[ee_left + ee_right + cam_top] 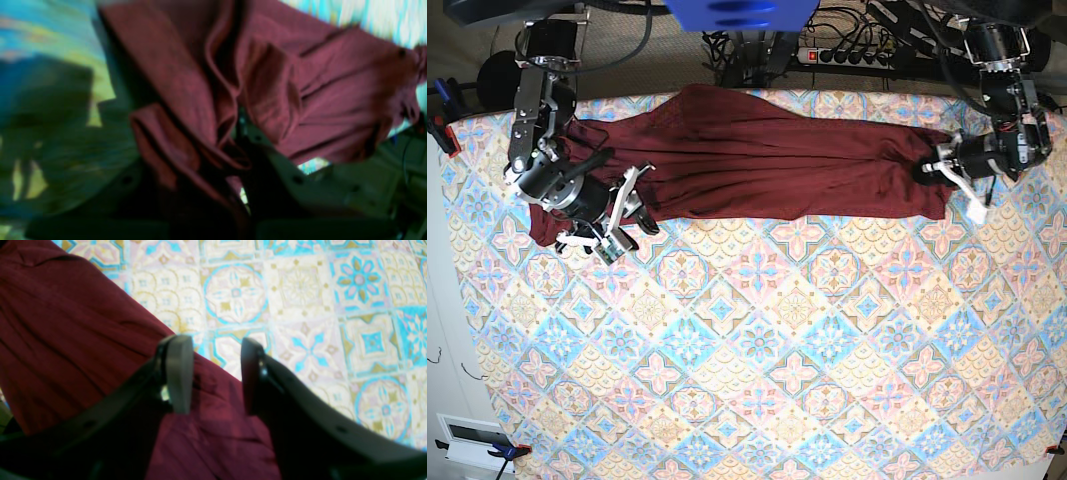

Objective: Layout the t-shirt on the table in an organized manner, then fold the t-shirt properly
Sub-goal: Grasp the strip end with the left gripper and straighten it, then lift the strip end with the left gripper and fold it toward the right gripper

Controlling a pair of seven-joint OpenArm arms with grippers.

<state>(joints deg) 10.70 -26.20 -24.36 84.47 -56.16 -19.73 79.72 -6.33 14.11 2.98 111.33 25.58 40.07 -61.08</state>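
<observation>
T-shirt (747, 155) stretched along the table's (777, 350) upper edge; left claw (932, 168) pinches its right end, right claw (213, 373) gapes empty; we should pull evenly, avoiding wrinkles

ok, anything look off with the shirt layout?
Yes. The t-shirt is not spread out: it lies as a long wrinkled band along the table's far edge. The end at the left gripper is bunched in folds, pinched in its jaws.
</observation>
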